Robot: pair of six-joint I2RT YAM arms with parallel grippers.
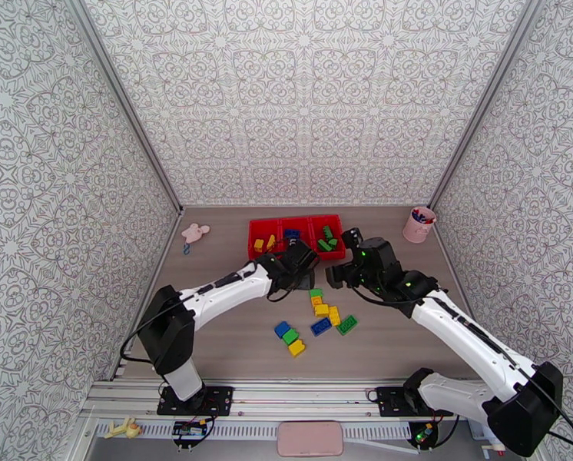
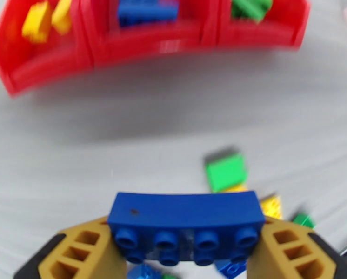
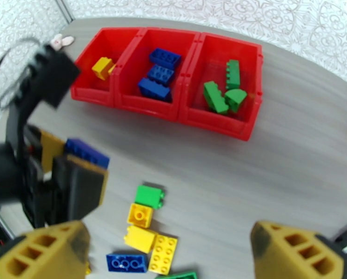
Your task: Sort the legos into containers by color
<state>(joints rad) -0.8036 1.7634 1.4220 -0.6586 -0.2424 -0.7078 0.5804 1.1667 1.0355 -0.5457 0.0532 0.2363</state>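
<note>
The long red tray (image 1: 265, 226) stands at the back of the table with yellow bricks (image 3: 102, 67) in its left compartment, blue bricks (image 3: 157, 75) in the middle and green bricks (image 3: 222, 91) on the right. My left gripper (image 2: 185, 242) is shut on a long blue brick (image 2: 185, 219), held above the table just in front of the tray (image 2: 150, 43). My right gripper (image 3: 171, 256) hangs open and holds nothing, over several loose legos: green (image 3: 149, 196), yellow (image 3: 140, 238) and blue (image 3: 126, 262). In the top view the left gripper (image 1: 306, 263) and right gripper (image 1: 340, 274) are close together.
More loose bricks lie nearer the front: a blue (image 1: 283, 329), green (image 1: 289, 336) and yellow (image 1: 296, 347) cluster and a green one (image 1: 347, 324). A pink mouse toy (image 1: 195, 233) lies at the back left. A pink cup with pens (image 1: 418, 223) stands at the back right.
</note>
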